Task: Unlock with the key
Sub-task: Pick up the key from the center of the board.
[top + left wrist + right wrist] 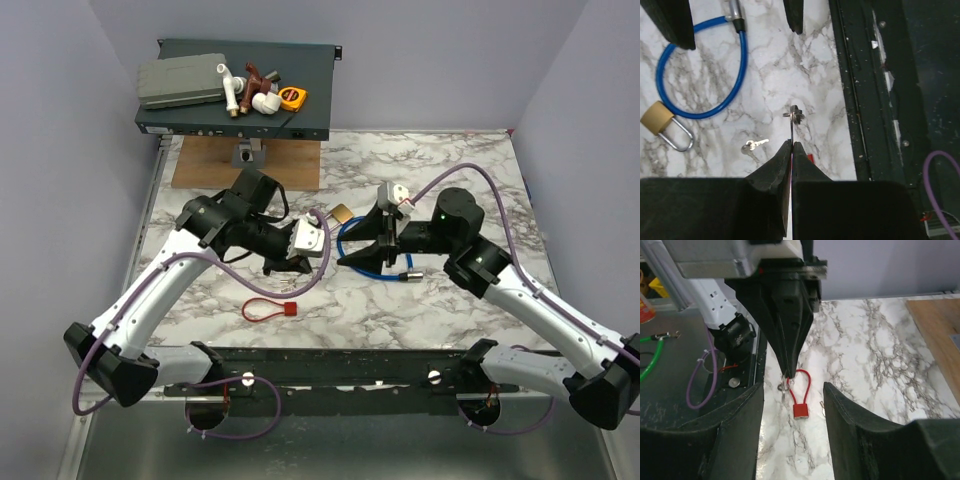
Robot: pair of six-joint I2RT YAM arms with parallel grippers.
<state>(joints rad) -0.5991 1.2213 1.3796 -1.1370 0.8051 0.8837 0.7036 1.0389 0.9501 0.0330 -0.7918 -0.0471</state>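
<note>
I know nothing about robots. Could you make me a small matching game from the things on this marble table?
Things:
1 padlock
2 cable lock
3 cord with tag
4 left gripper

Descriptions:
A red, lying on the marble
B brass body, silver shackle
C pinched shut on a thin metal piece with a ring
D blue loop

Pairs: 1-B, 2-D, 3-A, 4-C

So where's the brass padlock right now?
Top view, centre: the brass padlock lies by the far-left edge of the blue cable lock.
</note>
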